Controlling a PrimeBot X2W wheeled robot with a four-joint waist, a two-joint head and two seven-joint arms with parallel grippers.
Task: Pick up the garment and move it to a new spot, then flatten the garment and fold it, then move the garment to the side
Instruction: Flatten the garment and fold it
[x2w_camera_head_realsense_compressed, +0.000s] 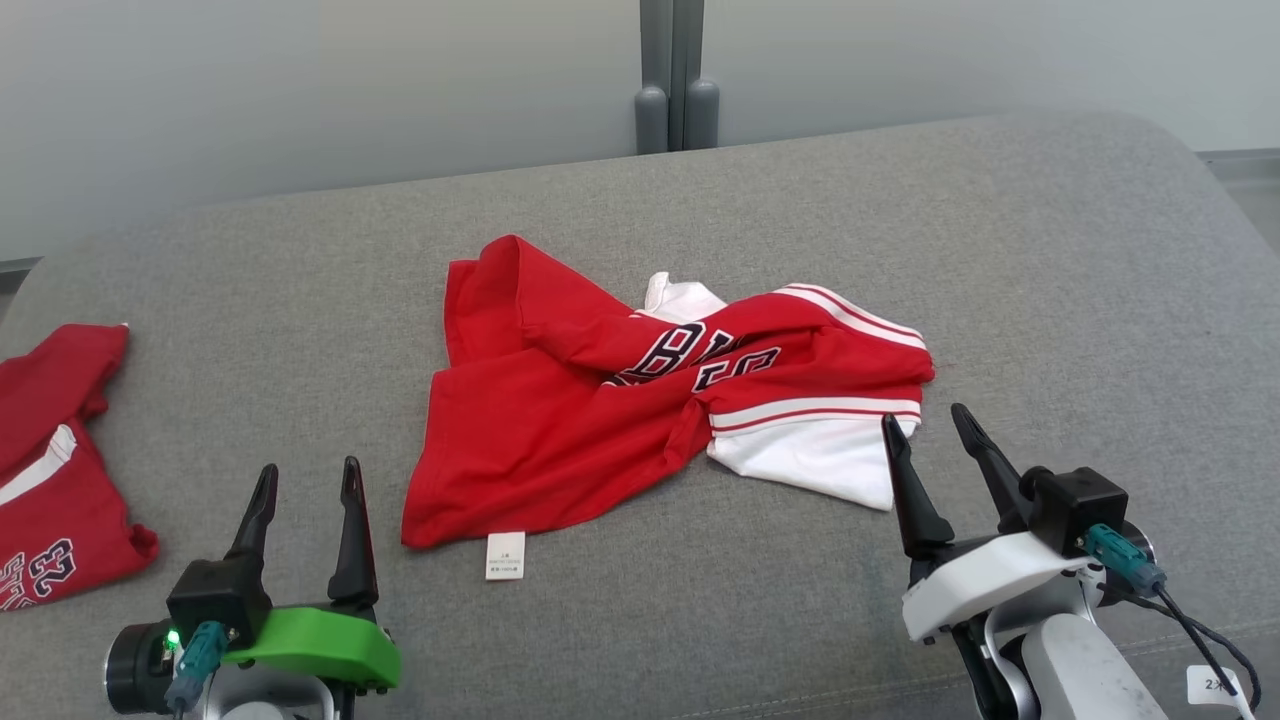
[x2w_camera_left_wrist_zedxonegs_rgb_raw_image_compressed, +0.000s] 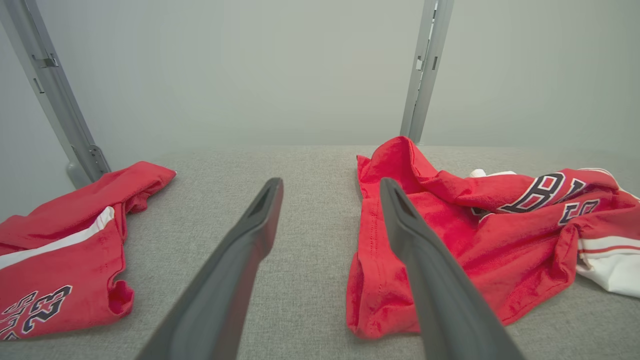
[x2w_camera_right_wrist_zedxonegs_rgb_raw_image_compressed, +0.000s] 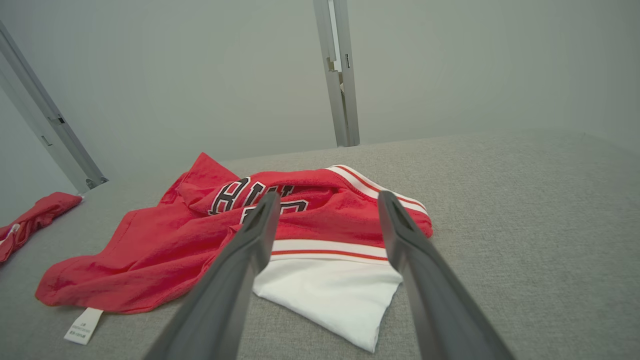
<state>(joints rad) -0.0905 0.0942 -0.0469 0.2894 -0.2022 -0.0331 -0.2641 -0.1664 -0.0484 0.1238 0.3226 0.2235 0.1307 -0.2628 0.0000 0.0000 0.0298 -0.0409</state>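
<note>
Red and crumpled, the garment (x2w_camera_head_realsense_compressed: 560, 430) lies on the tabletop (x2w_camera_head_realsense_compressed: 900, 250); your left tool (x2w_camera_head_realsense_compressed: 308, 468) and right tool (x2w_camera_head_realsense_compressed: 924, 415) both stand open, empty. Flattening seems the step in hand: pinch its near hem corners next.

We see the garment (x2w_camera_head_realsense_compressed: 560, 420) as mostly red, w/ white patches, white-and-red striped bands & dark lettering outlined in white. Its label (x2w_camera_head_realsense_compressed: 505, 555) is white w/ faint grey print. The second garment (x2w_camera_head_realsense_compressed: 50, 480) is red too, w/ a white stripe & a dark "23" outlined in white. The cushion (x2w_camera_head_realsense_compressed: 900, 250) is a flecked mid-grey weave; the wall (x2w_camera_head_realsense_compressed: 300, 80) is plain pale grey. Left gripper (x2w_camera_head_realsense_compressed: 308, 470): black on a bright green base. Right gripper (x2w_camera_head_realsense_compressed: 923, 415): black on a white base.
</note>
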